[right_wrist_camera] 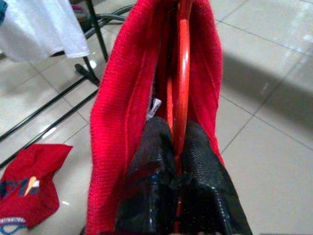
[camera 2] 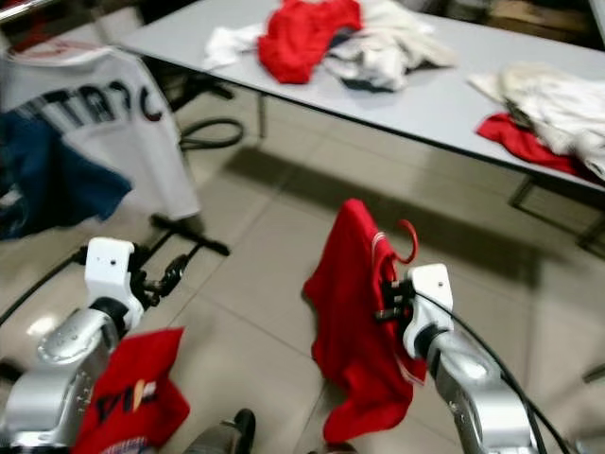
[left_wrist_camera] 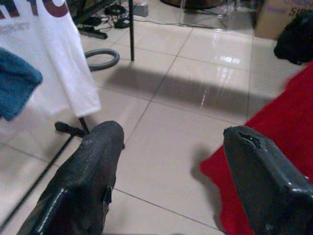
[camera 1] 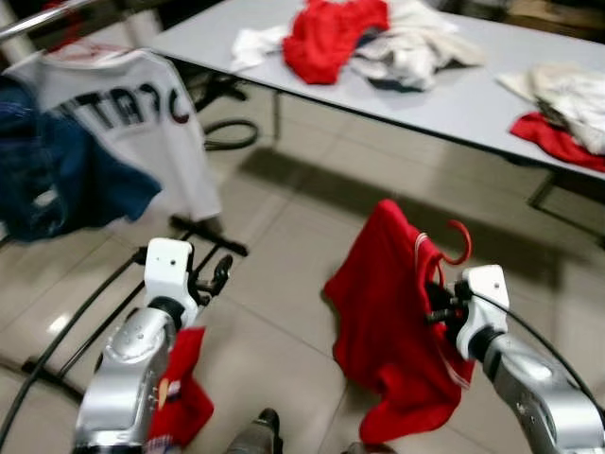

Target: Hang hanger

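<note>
Right wrist view: red hanger (right_wrist_camera: pixel 182 73) with red shirt (right_wrist_camera: pixel 117 127) pinched between right pincer (right_wrist_camera: pixel 177 147) fingers.

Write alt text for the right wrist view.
The right gripper has its jaws shut on a red hanger carrying a red shirt that drapes down both sides. Behind it are a tiled floor, a black rack base, a white shirt and another red garment on the floor.

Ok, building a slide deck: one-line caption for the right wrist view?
Right claw shut on a red hanger carrying a red shirt, above tiled floor.
</note>
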Controlling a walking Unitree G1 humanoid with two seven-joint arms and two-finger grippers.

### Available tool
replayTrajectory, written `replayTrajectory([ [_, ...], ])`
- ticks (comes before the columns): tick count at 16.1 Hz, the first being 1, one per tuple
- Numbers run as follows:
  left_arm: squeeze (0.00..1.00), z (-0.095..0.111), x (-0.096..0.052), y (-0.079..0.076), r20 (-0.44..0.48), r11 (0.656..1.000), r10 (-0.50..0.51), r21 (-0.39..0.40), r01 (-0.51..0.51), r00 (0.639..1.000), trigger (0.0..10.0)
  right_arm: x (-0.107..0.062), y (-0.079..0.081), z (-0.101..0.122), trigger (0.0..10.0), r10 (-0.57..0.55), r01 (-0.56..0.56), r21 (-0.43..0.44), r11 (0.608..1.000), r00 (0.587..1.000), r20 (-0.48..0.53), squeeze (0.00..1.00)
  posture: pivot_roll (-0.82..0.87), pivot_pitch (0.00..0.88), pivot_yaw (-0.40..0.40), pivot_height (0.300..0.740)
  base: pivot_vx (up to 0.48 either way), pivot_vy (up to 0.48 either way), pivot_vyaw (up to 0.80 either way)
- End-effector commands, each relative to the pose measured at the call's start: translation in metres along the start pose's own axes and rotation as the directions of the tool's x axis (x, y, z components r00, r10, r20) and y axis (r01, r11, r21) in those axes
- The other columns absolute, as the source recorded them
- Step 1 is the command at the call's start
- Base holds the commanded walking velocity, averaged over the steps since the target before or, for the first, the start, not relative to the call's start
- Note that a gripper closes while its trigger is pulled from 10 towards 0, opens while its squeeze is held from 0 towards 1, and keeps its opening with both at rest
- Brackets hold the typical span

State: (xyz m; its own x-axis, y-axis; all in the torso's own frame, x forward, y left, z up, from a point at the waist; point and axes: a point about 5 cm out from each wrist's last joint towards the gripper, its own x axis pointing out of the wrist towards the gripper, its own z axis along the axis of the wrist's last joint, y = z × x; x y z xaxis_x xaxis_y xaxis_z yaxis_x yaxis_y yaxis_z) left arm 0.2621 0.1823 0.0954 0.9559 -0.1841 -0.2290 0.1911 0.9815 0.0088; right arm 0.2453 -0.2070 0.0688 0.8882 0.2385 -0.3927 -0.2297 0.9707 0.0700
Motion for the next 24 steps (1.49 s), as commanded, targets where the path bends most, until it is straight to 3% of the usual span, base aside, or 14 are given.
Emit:
replayTrajectory([
  [1, 0.0, 0.0, 0.0, 0.002, 0.001, 1.0, 0.019, 0.015, -0.019, 1.0, 10.0, 0.003, -0.003, 0.006, 10.0, -0.014, 0.014, 0.004, 1.0, 0.999, 0.037, 0.0, -0.03, 0.087, -0.004, 0.74, 0.0, -0.48, 0.8],
  [11, 0.0, 0.006, 0.016, 0.004, 0.007, 0.999, 0.015, 0.033, -0.015, 1.0, 10.0, 0.011, -0.007, 0.004, 10.0, -0.048, 0.046, 0.034, 0.998, 0.997, 0.058, 0.0, -0.04, 0.054, 0.034, 0.74, 0.0, -0.48, 0.8],
  [16, 0.0, 0.015, 0.026, 0.001, 0.035, 1.0, -0.014, 0.027, 0.013, 0.999, 10.0, 0.008, -0.014, -0.003, 10.0, -0.197, 0.194, 0.05, 0.98, 0.978, 0.07, 0.0, -0.05, 0.044, 0.054, 0.74, 0.0, -0.096, 0.16],
  [19, 0.0, 0.016, 0.028, 0.002, 0.053, 1.0, -0.024, 0.013, 0.024, 0.998, 10.0, 0.007, -0.006, 0.002, 10.0, -0.205, 0.19, 0.133, 0.973, 0.972, 0.118, 0.0, -0.06, 0.047, 0.063, 0.74, 0.0, 0.0, 0.0],
  [21, 0.0, 0.015, 0.028, 0.0, 0.047, 1.0, -0.028, 0.008, 0.028, 0.998, 10.0, 0.007, -0.005, 0.009, 10.0, -0.192, 0.146, 0.269, 0.952, 0.969, 0.155, 0.0, -0.05, 0.053, 0.066, 0.74, 0.0, 0.0, 0.0],
  [24, 0.0, 0.013, 0.028, -0.003, 0.045, 0.999, -0.039, 0.015, 0.038, 0.998, 10.0, 0.005, -0.008, 0.015, 10.0, -0.243, 0.185, 0.274, 0.944, 0.951, 0.194, 0.0, -0.05, 0.061, 0.059, 0.74, 0.0, 0.0, 0.0],
])
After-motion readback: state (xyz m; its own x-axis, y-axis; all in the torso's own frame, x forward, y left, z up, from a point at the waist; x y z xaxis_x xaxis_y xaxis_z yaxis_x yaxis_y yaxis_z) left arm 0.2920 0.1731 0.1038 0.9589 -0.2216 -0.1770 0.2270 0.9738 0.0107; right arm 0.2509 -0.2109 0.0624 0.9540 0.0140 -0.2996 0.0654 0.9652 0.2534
